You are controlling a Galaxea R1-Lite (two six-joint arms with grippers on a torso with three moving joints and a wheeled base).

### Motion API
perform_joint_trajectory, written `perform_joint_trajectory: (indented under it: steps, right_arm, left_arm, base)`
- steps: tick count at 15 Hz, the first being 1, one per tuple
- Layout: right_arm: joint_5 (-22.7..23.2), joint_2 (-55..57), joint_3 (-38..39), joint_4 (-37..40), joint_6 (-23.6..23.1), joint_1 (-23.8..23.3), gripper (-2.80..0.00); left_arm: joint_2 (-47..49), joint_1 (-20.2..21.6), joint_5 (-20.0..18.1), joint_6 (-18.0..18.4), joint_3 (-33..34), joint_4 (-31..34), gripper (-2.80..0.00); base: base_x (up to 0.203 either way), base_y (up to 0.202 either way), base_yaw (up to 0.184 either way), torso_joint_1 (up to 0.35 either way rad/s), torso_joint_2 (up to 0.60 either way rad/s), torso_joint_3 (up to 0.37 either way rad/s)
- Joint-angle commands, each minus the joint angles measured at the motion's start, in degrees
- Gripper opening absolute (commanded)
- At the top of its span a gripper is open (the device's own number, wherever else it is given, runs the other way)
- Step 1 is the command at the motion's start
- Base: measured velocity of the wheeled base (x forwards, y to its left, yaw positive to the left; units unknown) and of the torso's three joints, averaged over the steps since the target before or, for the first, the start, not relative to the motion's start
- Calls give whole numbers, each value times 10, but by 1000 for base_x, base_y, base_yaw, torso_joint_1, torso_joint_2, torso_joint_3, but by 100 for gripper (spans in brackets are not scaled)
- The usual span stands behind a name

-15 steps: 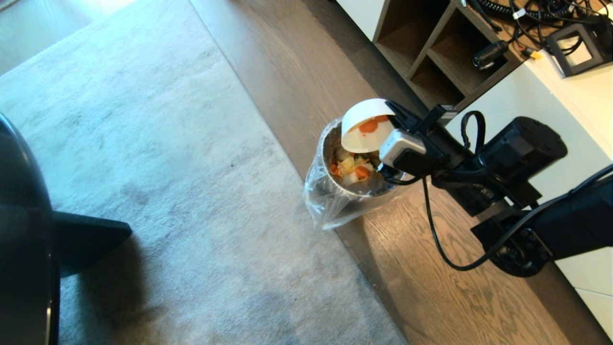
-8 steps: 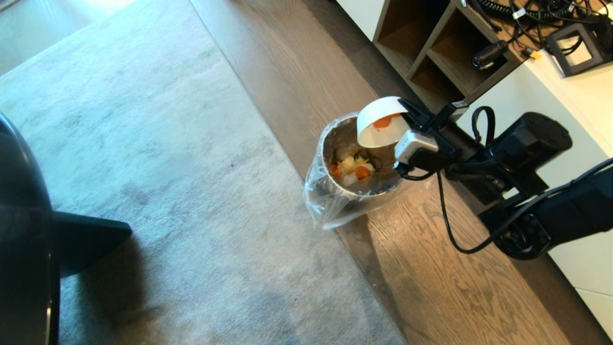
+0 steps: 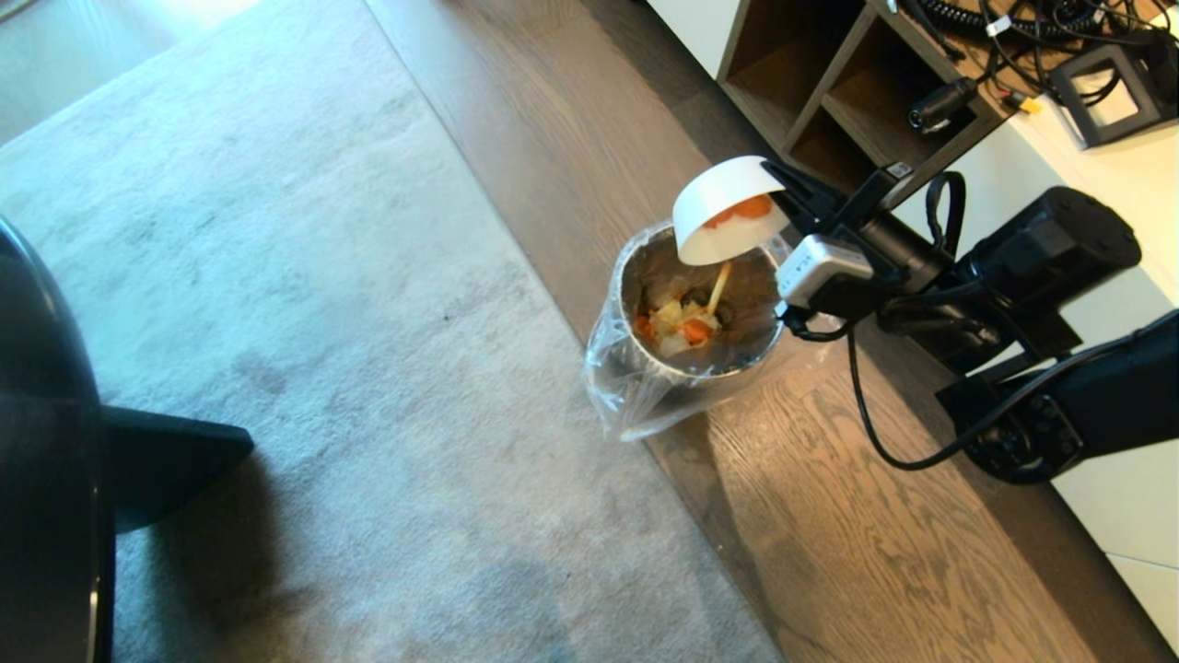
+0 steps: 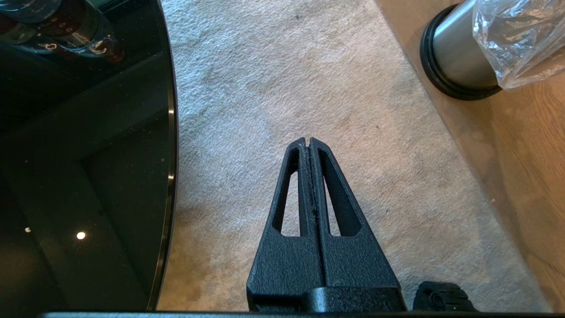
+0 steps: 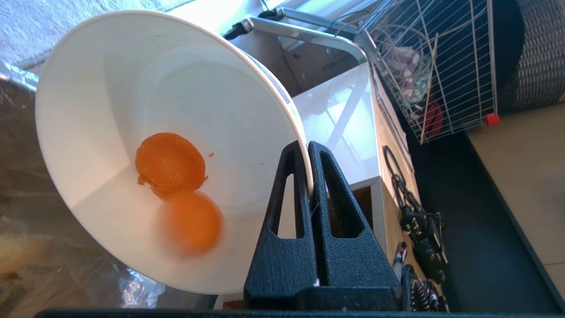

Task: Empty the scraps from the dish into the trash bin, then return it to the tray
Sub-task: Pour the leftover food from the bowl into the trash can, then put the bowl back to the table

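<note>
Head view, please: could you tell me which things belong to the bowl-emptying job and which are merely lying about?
Belonging to the job:
- dish, tipped over the bin
- orange slices inside it
- yellow strip dropping out
- trash bin
- right gripper, clamped on the dish rim

Lying about:
- rug
- wooden shelf unit
- cables
- left gripper, idle over the rug

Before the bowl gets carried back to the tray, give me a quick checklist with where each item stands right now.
1. Grip on the dish: ok. The right gripper is shut on its rim.
2. Dish over the trash bin: ok. It is tilted above the opening in the head view.
3. Dish empty: not ok. Two orange slices are inside it.
4. Yellow strip out of the dish: ok. It is dropping into the bin.
5. Left gripper out of the way: ok. It is shut over the carpet, beside the bin.
6. Tray ready: cannot tell. It is not in view.
</note>
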Motion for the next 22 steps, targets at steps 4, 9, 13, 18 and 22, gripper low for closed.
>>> perform_joint_trajectory:
  steps: [4,9,13,18,22]
  right_arm:
    - [13,-28,3,-26,-5,12,-280]
    - [21,-42,10,-26,-5,22,-280]
    - [21,-49,37,-26,-5,22,-280]
    - [17,-50,43,-25,21,21,-280]
    - [-102,-55,46,-25,50,21,-280]
  left_arm:
    - [0,0,0,-1,0,0,-280]
    - [0,0,0,-1,0,0,-280]
    - [0,0,0,-1,0,0,-280]
    - [0,0,0,-1,0,0,-280]
    - [0,0,0,-1,0,0,-280]
  base:
    - [0,0,0,0,0,0]
    - [0,0,0,0,0,0]
    - [0,0,0,0,0,0]
    - [0,0,0,0,0,0]
    - [0,0,0,0,0,0]
